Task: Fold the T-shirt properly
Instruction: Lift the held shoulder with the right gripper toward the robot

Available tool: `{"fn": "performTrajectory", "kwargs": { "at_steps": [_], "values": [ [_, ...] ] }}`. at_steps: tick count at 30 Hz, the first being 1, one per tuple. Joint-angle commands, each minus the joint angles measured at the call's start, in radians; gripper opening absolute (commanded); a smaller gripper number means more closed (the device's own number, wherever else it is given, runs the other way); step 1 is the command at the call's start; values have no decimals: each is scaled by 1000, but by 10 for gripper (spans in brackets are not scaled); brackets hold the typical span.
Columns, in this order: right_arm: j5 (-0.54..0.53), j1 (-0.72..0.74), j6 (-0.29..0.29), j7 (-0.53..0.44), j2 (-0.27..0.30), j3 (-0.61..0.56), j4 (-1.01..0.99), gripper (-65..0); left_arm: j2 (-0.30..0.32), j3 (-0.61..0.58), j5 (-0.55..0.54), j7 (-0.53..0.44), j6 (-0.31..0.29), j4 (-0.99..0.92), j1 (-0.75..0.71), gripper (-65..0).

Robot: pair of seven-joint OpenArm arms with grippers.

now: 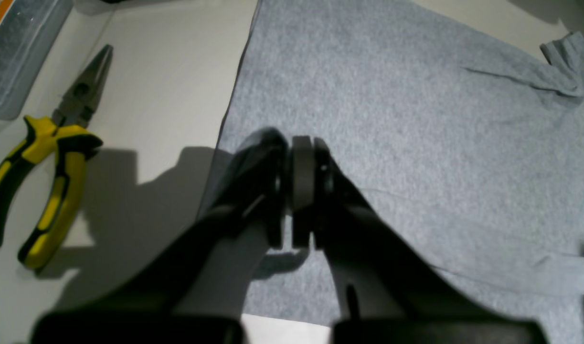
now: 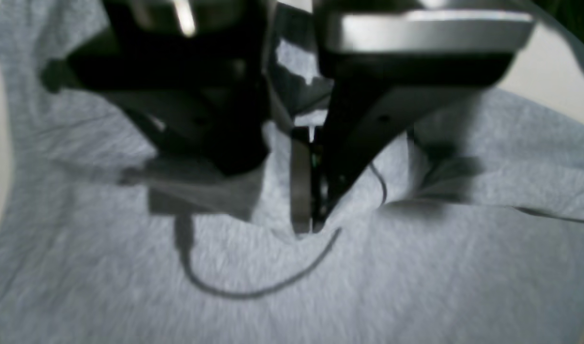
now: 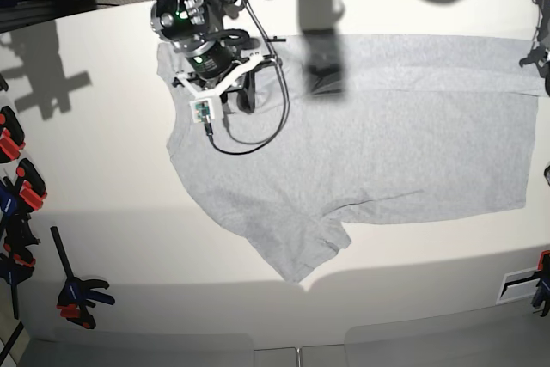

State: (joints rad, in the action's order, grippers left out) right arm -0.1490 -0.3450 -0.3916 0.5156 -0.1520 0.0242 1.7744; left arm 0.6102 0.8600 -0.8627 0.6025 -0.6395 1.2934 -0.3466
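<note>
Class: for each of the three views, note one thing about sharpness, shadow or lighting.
Left wrist view: the left gripper looms dark and out of focus, and it casts a hard shadow beside the pliers. Right wrist view: blur smears the T-shirt weave. Base view: it is sharpest, with bright light and hard shadows on the table.

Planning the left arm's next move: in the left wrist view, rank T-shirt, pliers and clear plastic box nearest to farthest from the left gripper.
1. T-shirt, directly under the left gripper.
2. Pliers, off the shirt to its left.
3. Clear plastic box, beyond the pliers, far left corner.
</note>
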Motion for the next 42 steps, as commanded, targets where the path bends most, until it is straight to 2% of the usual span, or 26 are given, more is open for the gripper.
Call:
{"fn": "performTrajectory", "kwargs": {
  "at_steps": [1, 5, 8, 10, 23, 24, 26, 27, 28, 32, 42],
  "values": [
    [-10, 16, -2, -31, -5, -14, 8, -650, 30, 10, -16, -23, -7, 14, -3, -650],
    [-8, 36, -1, -39, -5, -45, -1, -650, 30, 10, -8, -19, -7, 14, -3, -650],
    [-1, 54, -1, -41, -5, -49, -1, -650, 30, 10, 37, -28, -7, 14, -3, -650],
    [24, 68, -1, -41, -5, -50, -1, -650, 30, 10, 36, -28, -7, 13, -3, -650],
    [23, 79, -1, -34, -5, -50, -1, -650, 30, 10, 35, -28, -7, 13, -3, -650],
    [23, 79, -1, -28, -5, -50, -1, -598, 30, 10, 35, -28, -7, 13, -3, -650],
    [23, 79, 0, -31, -5, -50, -1, -403, 30, 10, 35, -31, -7, 12, -3, -498],
    [23, 79, 0, -40, -5, -50, -1, -344, 30, 10, 35, -38, -7, 12, -3, -435],
    [23, 79, 0, -53, -5, -50, -1, -328, 30, 10, 35, -45, -7, 13, -3, -406],
    [14, 80, 0, -113, -5, -50, -1, -329, 30, 10, 35, -55, -7, 12, -3, -404],
    [19, 111, 0, -116, -5, -50, -1, -329, 31, 11, 35, -77, -6, 13, -3, -404]
  ]
}}
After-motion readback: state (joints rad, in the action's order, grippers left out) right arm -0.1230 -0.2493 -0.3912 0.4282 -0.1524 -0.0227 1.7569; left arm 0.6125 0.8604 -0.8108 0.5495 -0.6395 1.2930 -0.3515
